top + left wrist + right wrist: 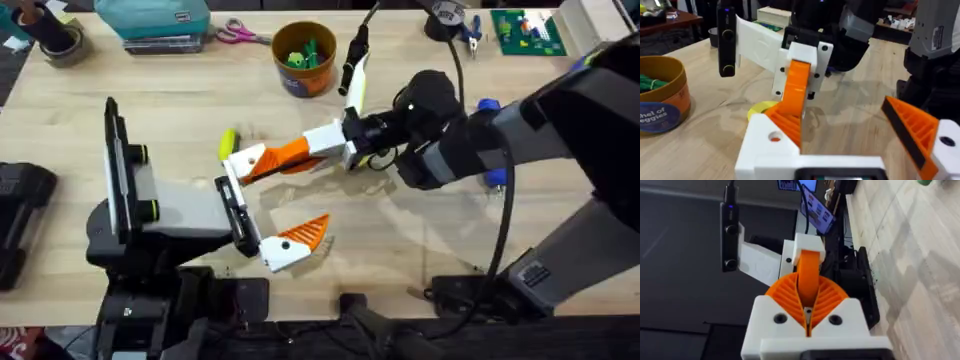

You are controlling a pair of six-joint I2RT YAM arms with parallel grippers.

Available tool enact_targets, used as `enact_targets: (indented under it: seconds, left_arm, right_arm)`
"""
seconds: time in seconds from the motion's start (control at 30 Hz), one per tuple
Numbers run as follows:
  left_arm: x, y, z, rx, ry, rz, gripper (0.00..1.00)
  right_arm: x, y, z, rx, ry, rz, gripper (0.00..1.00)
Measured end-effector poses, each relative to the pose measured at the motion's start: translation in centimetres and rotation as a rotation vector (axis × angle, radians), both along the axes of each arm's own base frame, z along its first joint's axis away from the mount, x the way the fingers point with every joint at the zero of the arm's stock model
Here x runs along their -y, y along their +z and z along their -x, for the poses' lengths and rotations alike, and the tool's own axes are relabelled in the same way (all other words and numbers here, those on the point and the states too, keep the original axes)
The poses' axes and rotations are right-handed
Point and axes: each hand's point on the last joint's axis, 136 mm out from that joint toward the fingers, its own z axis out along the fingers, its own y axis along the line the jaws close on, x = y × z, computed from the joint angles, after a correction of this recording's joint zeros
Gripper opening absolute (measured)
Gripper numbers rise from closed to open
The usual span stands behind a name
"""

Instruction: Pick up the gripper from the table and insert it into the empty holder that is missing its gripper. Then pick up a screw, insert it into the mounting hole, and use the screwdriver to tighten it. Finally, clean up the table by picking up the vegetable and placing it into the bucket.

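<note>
My right gripper [335, 143] is shut on the orange gripper [290, 152], which is ribbed and wedge-shaped. The orange gripper's [797, 87] far end sits against the white holder [245, 162], the farther finger of my left gripper [268, 205]. That left gripper stands open, and its nearer finger carries its own orange tip [310, 232]. A round mounting hole [775, 136] shows in the holder [767, 150]. The orange-brown bucket [305, 60] stands behind, with green vegetable pieces [300, 55] inside. A blue screwdriver [488, 104] peeks out from under my right arm. The screw is out of view.
A long yellow-green piece [228, 142] lies just beyond the holder. Along the back edge are scissors [238, 33], a teal box [155, 20], a tape roll [60, 42] and a green board [530, 30]. A black cable [352, 60] hangs by the bucket.
</note>
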Motion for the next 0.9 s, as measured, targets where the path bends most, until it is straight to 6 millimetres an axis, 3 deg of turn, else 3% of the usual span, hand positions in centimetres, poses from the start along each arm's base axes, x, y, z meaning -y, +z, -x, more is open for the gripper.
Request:
enact_targets:
  seconds: [0.47,0.5,0.67,0.7,0.9]
  left_arm:
    - [0.0,0.0,0.0,0.0,0.0,0.0,0.986]
    - [0.0,0.0,0.0,0.0,0.0,0.0,0.986]
    - [0.08,0.01,0.17,-0.001,-0.01,0.001,0.985]
    - [0.08,0.01,0.17,-0.001,-0.01,0.001,0.985]
    - [0.1,0.01,0.21,-0.001,-0.013,0.001,0.985]
  right_arm:
    - [0.01,0.0,0.04,0.0,0.003,0.0,0.013]
    - [0.01,-0.02,0.05,-0.004,0.003,0.002,0.102]
    - [-0.16,-0.11,0.39,-0.007,0.016,0.005,0.857]
    - [-0.16,-0.1,0.39,-0.004,0.016,0.003,0.957]
    - [-0.16,-0.1,0.37,-0.006,0.016,0.004,0.994]
